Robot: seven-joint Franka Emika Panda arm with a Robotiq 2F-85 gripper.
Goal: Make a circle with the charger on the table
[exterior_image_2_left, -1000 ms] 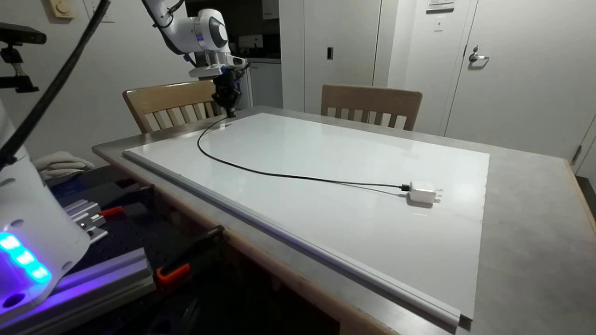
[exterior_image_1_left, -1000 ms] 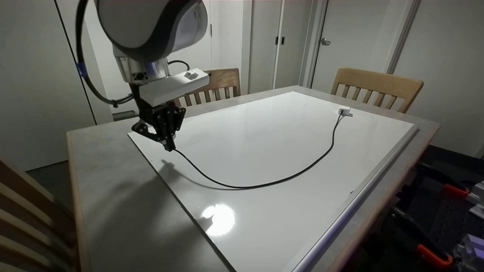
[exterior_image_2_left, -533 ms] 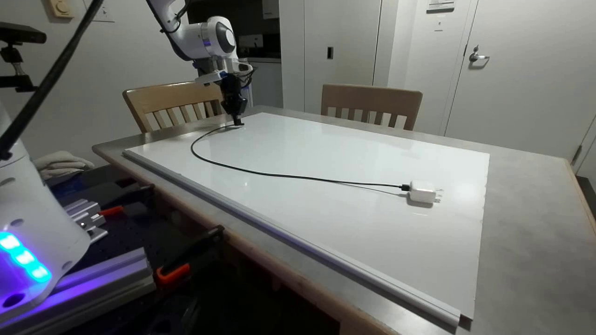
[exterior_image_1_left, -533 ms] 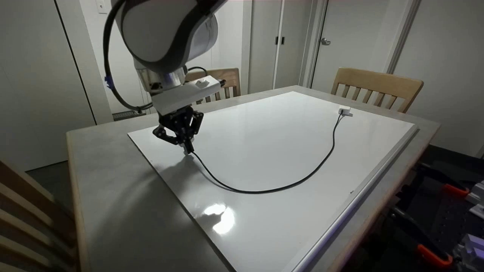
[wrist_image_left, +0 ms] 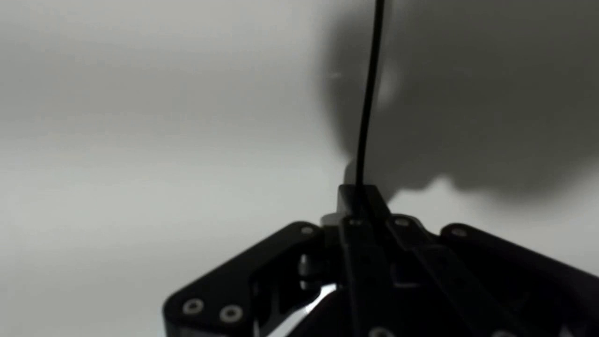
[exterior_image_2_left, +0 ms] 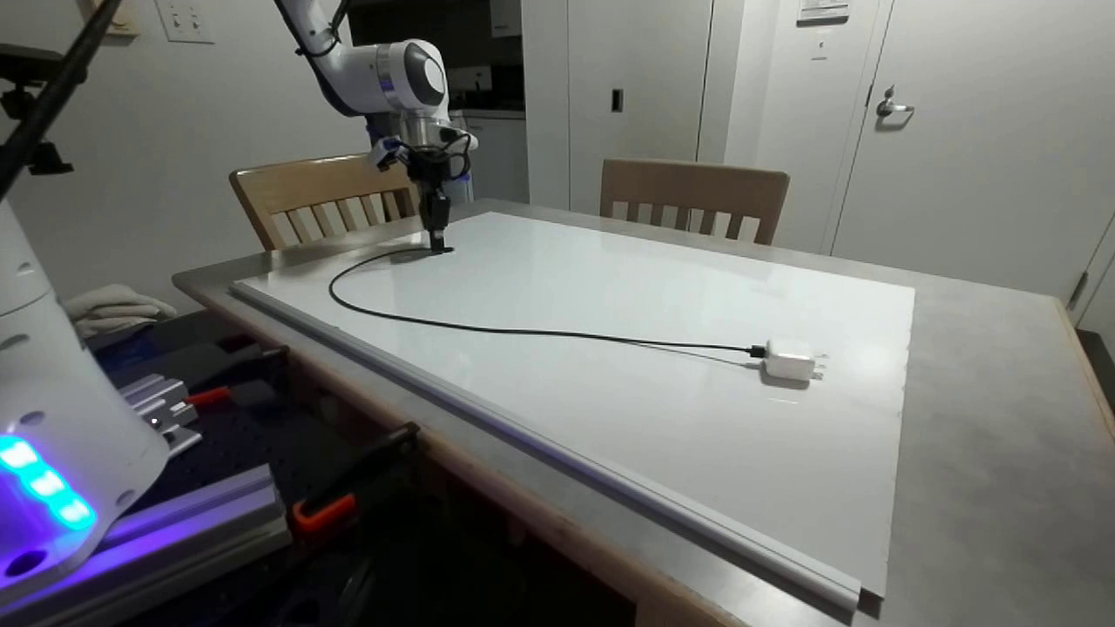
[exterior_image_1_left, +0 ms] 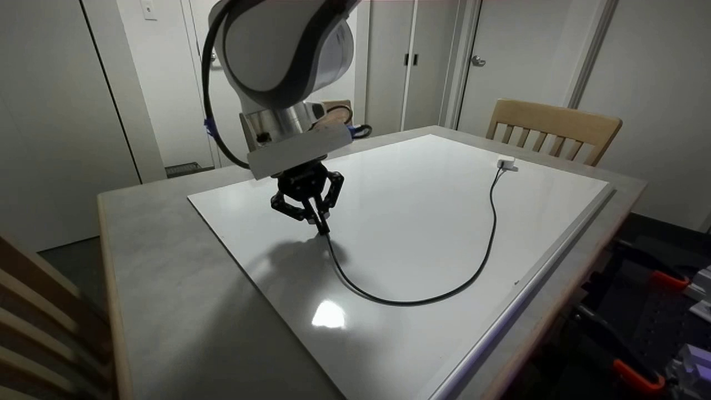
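Charger cable [exterior_image_1_left: 402, 303] curving across the table [exterior_image_2_left: 1002, 418], white adapter [exterior_image_2_left: 790, 360] at one end, your gripper [exterior_image_1_left: 323, 229] pinching it near the other.

The worktop [exterior_image_2_left: 1002, 418] is dull, faintly mottled grey around a smooth, glossy white panel [exterior_image_2_left: 627, 270]. The charger cable [exterior_image_1_left: 397, 303] looks like smooth black plastic, the charger block [exterior_image_2_left: 789, 360] like white plastic. The fingers [wrist_image_left: 377, 202] look matt black. The far chairs [exterior_image_2_left: 695, 183] are smooth wood, the cloth [exterior_image_2_left: 118, 306] at left is matt and rumpled, and the door handle [exterior_image_2_left: 893, 108] is shiny metal.
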